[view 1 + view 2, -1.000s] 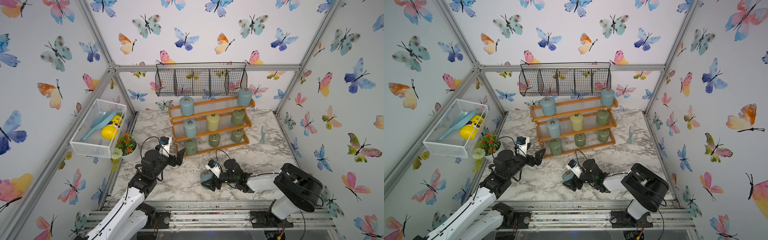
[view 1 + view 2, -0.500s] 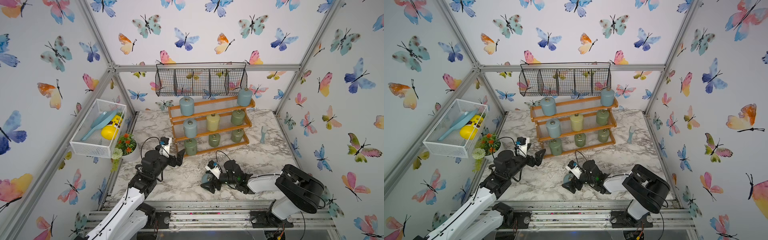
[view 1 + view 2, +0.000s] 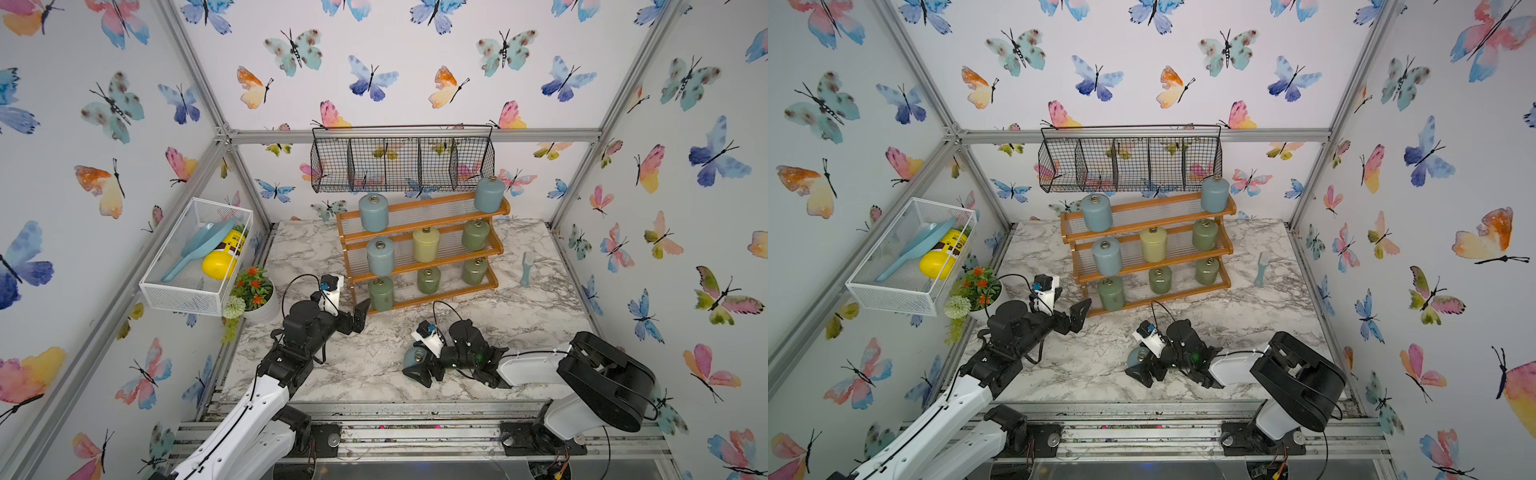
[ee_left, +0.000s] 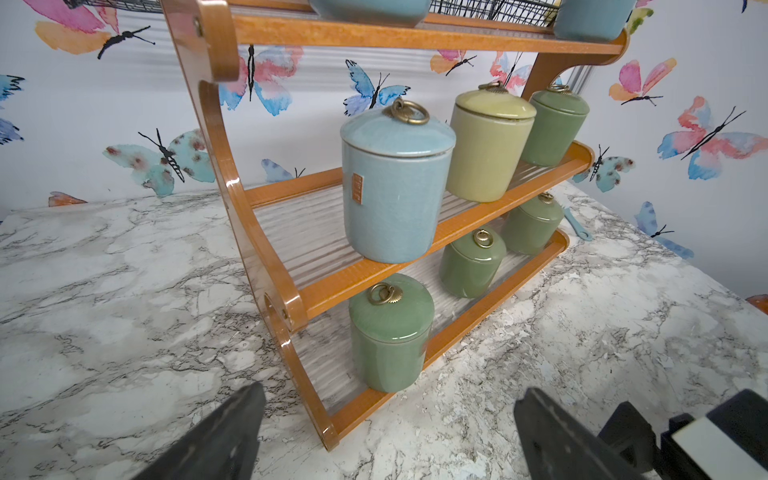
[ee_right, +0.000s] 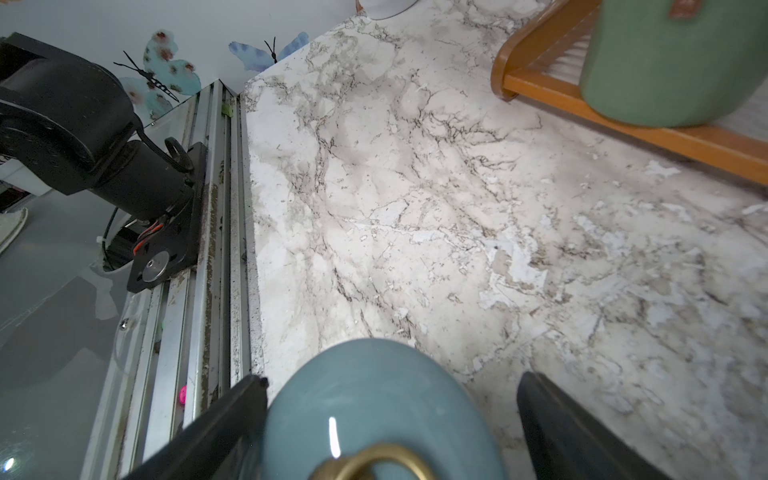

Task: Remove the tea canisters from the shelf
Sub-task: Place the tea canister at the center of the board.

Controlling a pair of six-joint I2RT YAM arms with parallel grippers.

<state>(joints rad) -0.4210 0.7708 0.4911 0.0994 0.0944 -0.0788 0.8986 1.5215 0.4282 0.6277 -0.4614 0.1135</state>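
The shelf (image 3: pixel 436 298) (image 3: pixel 1154 296) (image 4: pixel 232 187) stands at the back of the marble table and holds several tea canisters. Blue-grey ones (image 3: pixel 373 212) (image 3: pixel 489 195) (image 3: pixel 380 255) are on its upper tiers, with a pale yellow one (image 3: pixel 425 244) (image 4: pixel 486 145) in the middle. Sage green ones (image 3: pixel 380 294) (image 4: pixel 388 332) fill the rest. Another blue-grey canister (image 3: pixel 413 357) (image 3: pixel 1136 356) (image 5: pixel 374 399) stands upright on the table near the front edge. My right gripper (image 3: pixel 415 362) (image 5: pixel 390 415) is open around it, with a gap on one side. My left gripper (image 3: pixel 358 318) (image 4: pixel 386 428) is open and empty before the shelf's lower left corner.
A black wire basket (image 3: pixel 401 164) hangs above the shelf. A white mesh basket (image 3: pixel 195 291) on the left wall holds a yellow bottle and a blue scoop. A potted plant (image 3: pixel 253 291) sits under it. A small blue brush (image 3: pixel 527 270) lies right of the shelf. The table's front edge (image 5: pixel 249 249) is close to the right gripper.
My right gripper has opened, letting go of the blue-grey canister, which now stands on the table. The left arm has not moved.
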